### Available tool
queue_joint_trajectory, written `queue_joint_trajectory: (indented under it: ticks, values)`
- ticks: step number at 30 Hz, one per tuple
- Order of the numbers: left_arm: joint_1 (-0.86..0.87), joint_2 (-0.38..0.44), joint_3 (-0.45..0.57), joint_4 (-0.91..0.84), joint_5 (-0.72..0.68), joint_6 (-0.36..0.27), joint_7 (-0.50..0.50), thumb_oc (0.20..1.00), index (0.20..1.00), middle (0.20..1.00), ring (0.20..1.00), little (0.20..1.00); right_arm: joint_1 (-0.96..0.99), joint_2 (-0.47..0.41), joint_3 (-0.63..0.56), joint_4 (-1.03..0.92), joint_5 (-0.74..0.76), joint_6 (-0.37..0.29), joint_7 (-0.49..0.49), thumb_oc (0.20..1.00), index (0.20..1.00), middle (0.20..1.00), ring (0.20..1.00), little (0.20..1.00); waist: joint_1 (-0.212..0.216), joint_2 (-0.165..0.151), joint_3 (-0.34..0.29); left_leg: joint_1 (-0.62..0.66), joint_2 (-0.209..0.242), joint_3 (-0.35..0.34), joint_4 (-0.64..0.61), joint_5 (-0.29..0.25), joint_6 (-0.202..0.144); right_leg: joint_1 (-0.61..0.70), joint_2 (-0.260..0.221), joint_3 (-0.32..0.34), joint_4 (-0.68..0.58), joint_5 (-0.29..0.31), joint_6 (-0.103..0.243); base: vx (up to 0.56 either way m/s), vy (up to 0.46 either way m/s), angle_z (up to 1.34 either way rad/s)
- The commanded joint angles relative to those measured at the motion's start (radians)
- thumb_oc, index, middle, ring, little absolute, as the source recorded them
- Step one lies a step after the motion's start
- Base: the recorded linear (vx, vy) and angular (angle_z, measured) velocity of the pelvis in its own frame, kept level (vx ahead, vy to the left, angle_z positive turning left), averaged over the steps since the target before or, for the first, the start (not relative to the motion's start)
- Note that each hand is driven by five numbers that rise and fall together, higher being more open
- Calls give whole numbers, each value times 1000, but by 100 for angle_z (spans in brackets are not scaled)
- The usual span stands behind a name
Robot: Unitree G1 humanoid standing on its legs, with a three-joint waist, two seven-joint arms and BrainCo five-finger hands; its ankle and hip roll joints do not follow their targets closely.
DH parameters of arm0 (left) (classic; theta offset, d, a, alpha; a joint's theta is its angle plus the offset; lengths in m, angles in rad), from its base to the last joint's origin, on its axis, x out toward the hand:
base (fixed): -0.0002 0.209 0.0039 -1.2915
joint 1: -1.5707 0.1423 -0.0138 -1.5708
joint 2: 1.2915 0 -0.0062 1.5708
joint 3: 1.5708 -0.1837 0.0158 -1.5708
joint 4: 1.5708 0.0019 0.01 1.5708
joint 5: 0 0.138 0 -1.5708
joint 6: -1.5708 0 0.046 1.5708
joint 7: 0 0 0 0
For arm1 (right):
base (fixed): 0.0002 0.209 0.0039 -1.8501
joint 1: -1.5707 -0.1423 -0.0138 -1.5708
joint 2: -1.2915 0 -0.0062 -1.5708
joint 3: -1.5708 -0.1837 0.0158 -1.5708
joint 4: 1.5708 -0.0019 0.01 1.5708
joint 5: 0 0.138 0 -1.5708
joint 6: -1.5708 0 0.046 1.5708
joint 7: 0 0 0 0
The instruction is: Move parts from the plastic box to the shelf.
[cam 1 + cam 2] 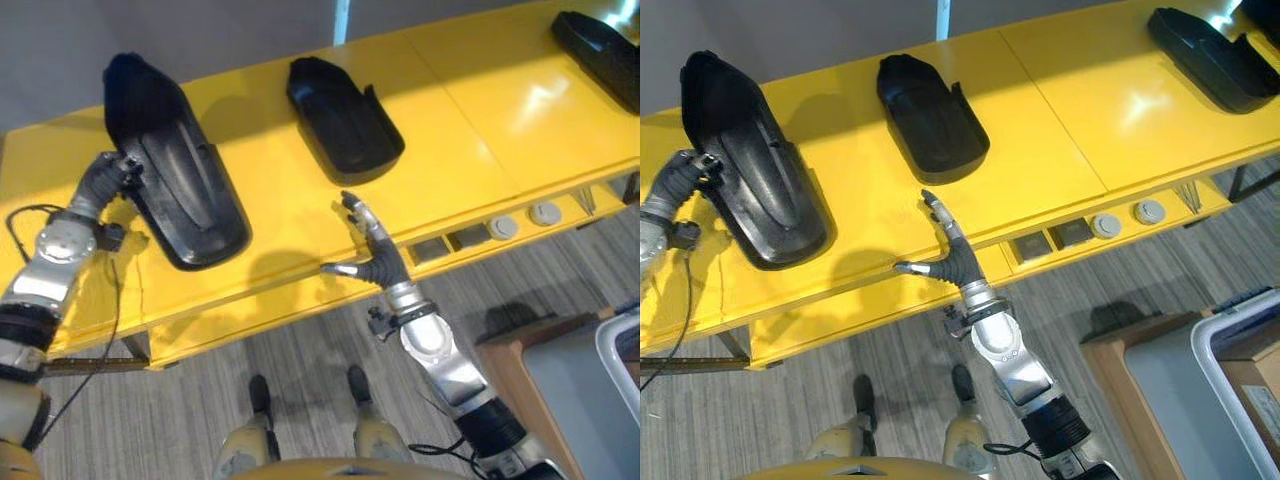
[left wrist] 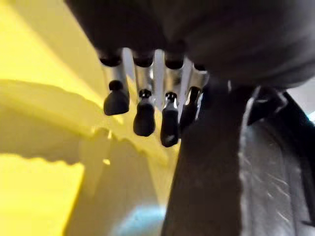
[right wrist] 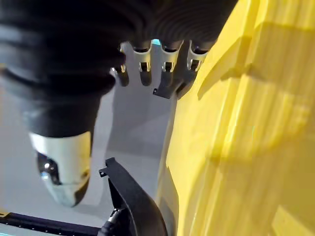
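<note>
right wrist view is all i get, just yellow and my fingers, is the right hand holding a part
Observer: No, the right hand is open and empty, above the shelf's front edge.
Operator: where's the left one
Observer: The left hand is at the edge of the big black part on the shelf's left end.
Operator: other parts up there
Observer: Two more: a shorter part mid-shelf, a third part far right.
</note>
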Motion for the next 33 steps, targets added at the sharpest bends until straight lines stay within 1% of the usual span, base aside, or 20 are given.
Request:
queue_joint_trajectory:
  ticks: [1, 2, 4, 5, 6, 7, 8, 9, 10, 11, 13, 15, 20, 28, 29, 31, 32, 33]
  values:
    - [-165, 89, -11, 105, 103, -30, 6, 200, 200, 200, 200, 200, -36, -44, -58, -138, 33, -110, 35, 1000, 1000, 1000, 1000, 1000, 27, 20, 47, 96, 20, 26, 60, -148, -28, 66, 7, -60, 101, -192, 58, -22, 13, -29]
    - [-170, 89, -9, 137, 107, -28, 6, 200, 200, 200, 200, 200, -27, -51, -64, -154, 46, -118, 45, 1000, 1000, 1000, 1000, 1000, 21, 21, 53, 93, 22, 29, 62, -148, -29, 61, 8, -58, 103, -190, 60, -9, 8, -29]
    - [-139, 111, 20, 100, 88, -42, -4, 200, 200, 200, 200, 200, -8, -61, -74, -155, 54, -118, 56, 1000, 1000, 1000, 1000, 1000, 19, 22, 57, 91, 24, 34, 64, -147, -31, 53, 9, -52, 105, -188, 61, -5, 5, -20]
    - [-170, 120, -10, 137, 136, -27, -3, 200, 200, 200, 200, 200, 0, -61, -76, -151, 61, -124, 58, 1000, 1000, 1000, 1000, 1000, 14, 25, 62, 89, 24, 37, 65, -145, -31, 49, 10, -50, 107, -185, 63, -11, 4, -8]
    - [-186, 162, -25, 144, 209, -18, 1, 200, 200, 200, 200, 200, 21, -63, -92, -156, 65, -127, 57, 1000, 1000, 1000, 1000, 1000, 11, 28, 66, 88, 26, 42, 65, -145, -32, 44, 11, -49, 108, -184, 65, -10, -4, -5]
    - [-209, 177, -53, 159, 248, -12, -1, 200, 200, 200, 200, 200, 30, -62, -95, -155, 72, -130, 63, 1000, 1000, 1000, 1000, 1000, 10, 29, 67, 89, 26, 44, 66, -145, -32, 43, 11, -48, 109, -183, 66, -5, -4, -5]
    - [-211, 177, -55, 159, 248, -12, -1, 200, 200, 200, 200, 200, 30, -61, -96, -155, 72, -130, 63, 1000, 1000, 1000, 1000, 1000, 11, 29, 67, 89, 26, 44, 66, -145, -32, 43, 11, -48, 109, -183, 66, -3, -19, -4]
    - [-235, 205, -72, 194, 303, -3, 12, 200, 200, 200, 200, 200, 38, -62, -99, -156, 75, -136, 59, 1000, 1000, 1000, 1000, 1000, 8, 32, 71, 90, 28, 46, 66, -144, -32, 41, 12, -50, 111, -183, 67, 0, 0, 0]
    - [-239, 204, -76, 196, 303, -4, 12, 200, 200, 200, 200, 200, 38, -61, -101, -156, 75, -137, 59, 1000, 1000, 1000, 1000, 1000, 9, 31, 71, 90, 28, 46, 66, -144, -32, 41, 12, -50, 111, -183, 67, 0, 0, 0]
    - [-265, 210, -100, 216, 346, 6, 21, 200, 200, 200, 200, 200, 40, -62, -101, -155, 77, -139, 61, 1000, 1000, 1000, 1000, 1000, 8, 32, 72, 90, 28, 46, 67, -144, -33, 41, 12, -51, 112, -182, 68, 0, 0, 0]
    - [-315, 207, -144, 270, 434, 26, 39, 200, 200, 200, 200, 200, 36, -64, -105, -155, 75, -144, 58, 1000, 1000, 1000, 1000, 1000, 7, 33, 75, 90, 30, 48, 68, -145, -33, 40, 12, -54, 114, -186, 68, 0, 0, 0]
    - [-323, 203, -153, 278, 457, 29, 41, 200, 200, 200, 200, 200, 37, -64, -106, -155, 76, -145, 58, 1000, 1000, 1000, 1000, 1000, 9, 33, 75, 91, 30, 49, 69, -146, -33, 41, 12, -55, 116, -187, 67, 0, 0, 0]
    - [-398, 174, -225, 327, 577, 66, 55, 200, 200, 200, 200, 200, 26, -65, -107, -155, 72, -152, 50, 1000, 1000, 1000, 1000, 1000, 12, 30, 77, 94, 36, 48, 74, -148, -33, 45, 13, -61, 119, -191, 66, 0, 0, 0]
    - [-451, 162, -285, 345, 672, 89, 50, 200, 200, 200, 200, 200, 40, -76, -109, -159, 78, -157, 57, 1000, 1000, 1000, 1000, 1000, 19, 23, 74, 101, 38, 50, 79, -152, -33, 57, 13, -70, 124, -198, 68, 0, 0, 0]
    - [-468, 155, -304, 355, 706, 105, 39, 200, 200, 200, 200, 200, 42, -78, -109, -165, 76, -156, 59, 1000, 1000, 1000, 1000, 1000, 21, 22, 69, 104, 39, 48, 79, -154, -32, 61, 14, -73, 124, -201, 68, 0, 0, 0]
    - [-477, 146, -311, 365, 719, 112, 43, 200, 200, 200, 200, 200, 38, -80, -106, -162, 74, -157, 56, 1000, 1000, 1000, 1000, 1000, 22, 21, 67, 104, 40, 48, 81, -154, -32, 62, 14, -75, 125, -202, 67, 0, 0, 0]
    - [-500, 116, -315, 391, 739, 128, 67, 1000, 1000, 1000, 1000, 1000, 29, -78, -107, -157, 70, -159, 45, 1000, 1000, 1000, 1000, 1000, 23, 21, 64, 104, 40, 44, 82, -155, -32, 65, 14, -77, 126, -204, 67, 0, 0, 0]
    - [-506, 108, -316, 391, 756, 135, 70, 1000, 1000, 1000, 1000, 1000, 26, -81, -110, -158, 67, -158, 42, 1000, 1000, 1000, 1000, 1000, 24, 20, 62, 105, 40, 44, 82, -156, -32, 68, 13, -78, 126, -205, 68, -18, -8, 4]
